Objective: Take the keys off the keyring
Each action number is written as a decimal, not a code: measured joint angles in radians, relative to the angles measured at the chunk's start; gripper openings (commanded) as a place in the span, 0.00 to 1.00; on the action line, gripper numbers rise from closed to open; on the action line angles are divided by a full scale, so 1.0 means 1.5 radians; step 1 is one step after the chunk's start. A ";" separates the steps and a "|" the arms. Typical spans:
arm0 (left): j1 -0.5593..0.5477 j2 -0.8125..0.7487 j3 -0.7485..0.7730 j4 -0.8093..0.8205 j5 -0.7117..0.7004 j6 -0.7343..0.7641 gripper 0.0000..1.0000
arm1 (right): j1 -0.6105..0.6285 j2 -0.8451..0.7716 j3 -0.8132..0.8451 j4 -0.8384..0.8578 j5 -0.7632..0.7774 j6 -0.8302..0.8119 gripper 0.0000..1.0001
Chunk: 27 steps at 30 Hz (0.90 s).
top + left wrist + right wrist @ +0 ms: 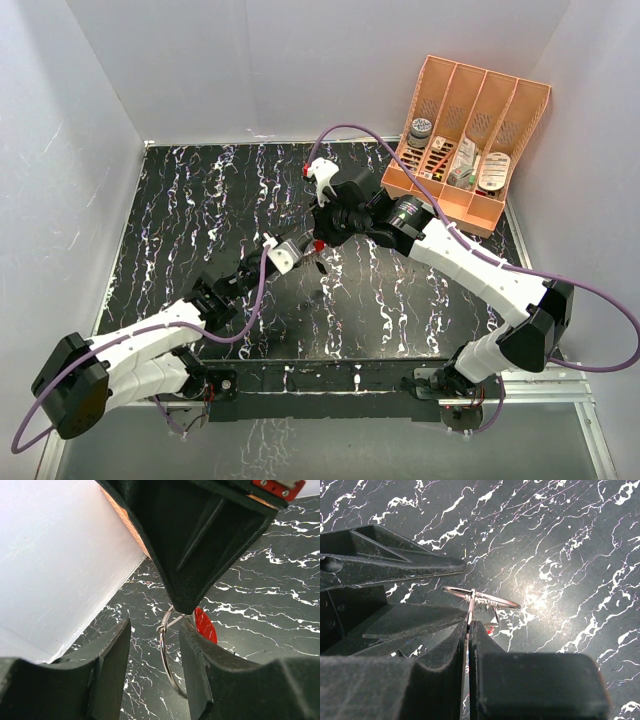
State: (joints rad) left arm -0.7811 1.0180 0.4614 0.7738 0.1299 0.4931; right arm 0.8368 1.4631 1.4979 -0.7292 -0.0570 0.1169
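The keyring [166, 665] is a thin silvery wire circle held above the black marbled table. It hangs between the two fingers of my left gripper [156, 630], which is open around it; its lower arc lies against the right finger [200, 665]. My right gripper [469, 624] is shut on a thin flat key [470, 611] that is threaded on the keyring [481, 598]. A small red piece [205, 625] hangs beside the ring and shows in the top view [316, 243]. Both grippers meet mid-table, left [298, 256], right [322, 230]. Other keys are hidden.
An orange organiser [470, 120] with several compartments holding small items stands at the back right corner. White walls enclose the table on three sides. The right arm's purple cable [420, 185] loops over the table in front of the organiser.
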 measured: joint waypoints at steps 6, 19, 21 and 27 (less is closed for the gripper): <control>0.000 0.015 -0.002 0.030 -0.008 0.001 0.40 | 0.000 0.000 0.000 0.000 -0.004 0.004 0.00; 0.000 0.025 -0.007 0.051 -0.005 -0.010 0.37 | 0.000 0.000 0.000 0.009 -0.005 0.011 0.00; 0.000 0.025 -0.012 0.055 -0.005 -0.012 0.35 | 0.000 0.000 0.000 0.012 -0.006 0.011 0.00; 0.000 0.035 -0.014 0.068 -0.002 -0.018 0.34 | 0.000 0.000 0.000 0.017 -0.010 0.014 0.00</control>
State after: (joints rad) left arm -0.7811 1.0706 0.4404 0.8753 0.1265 0.4660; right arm 0.8368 1.4631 1.4979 -0.7044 -0.0719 0.1379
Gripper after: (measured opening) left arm 0.351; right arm 0.016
